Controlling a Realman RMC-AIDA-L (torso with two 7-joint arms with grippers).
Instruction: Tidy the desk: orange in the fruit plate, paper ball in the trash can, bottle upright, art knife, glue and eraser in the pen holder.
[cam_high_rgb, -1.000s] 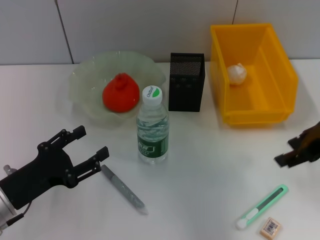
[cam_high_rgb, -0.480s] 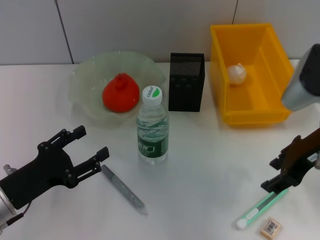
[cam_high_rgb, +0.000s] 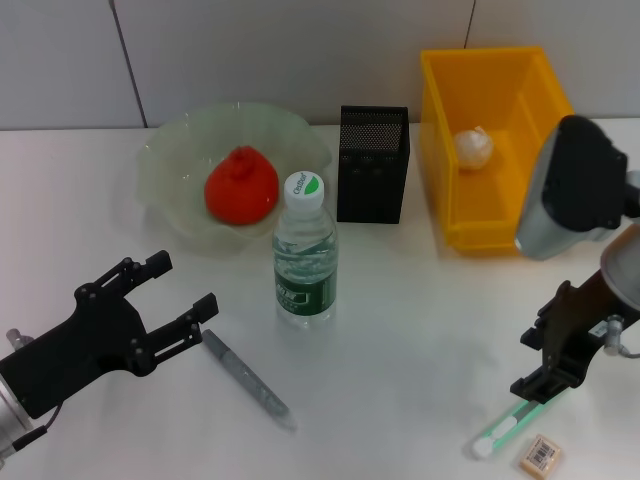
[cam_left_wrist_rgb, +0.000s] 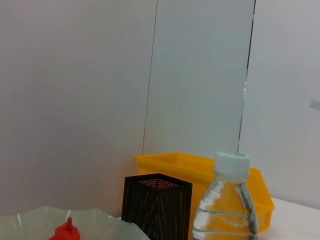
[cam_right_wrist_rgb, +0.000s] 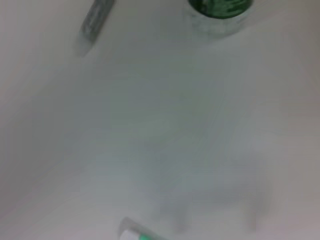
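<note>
The orange (cam_high_rgb: 241, 187) lies in the green glass fruit plate (cam_high_rgb: 170, 150). The water bottle (cam_high_rgb: 305, 255) stands upright mid-table. A grey glue pen (cam_high_rgb: 247, 378) lies in front of it, just right of my open, empty left gripper (cam_high_rgb: 180, 290). The green-and-white art knife (cam_high_rgb: 508, 427) and the eraser (cam_high_rgb: 541, 453) lie at the front right. My right gripper (cam_high_rgb: 535, 362) is open, just above the art knife's far end. The paper ball (cam_high_rgb: 474, 147) sits in the yellow bin (cam_high_rgb: 505, 235). The right wrist view shows the art knife's tip (cam_right_wrist_rgb: 136, 234).
The black mesh pen holder (cam_high_rgb: 373, 165) stands behind the bottle, between the plate and the bin. The left wrist view shows the bottle (cam_left_wrist_rgb: 227, 200), pen holder (cam_left_wrist_rgb: 156, 202) and bin (cam_left_wrist_rgb: 200, 167). A white wall is behind the table.
My right arm has swung in from the right edge, and its gripper has moved left and down over the art knife. The left arm has not moved.
</note>
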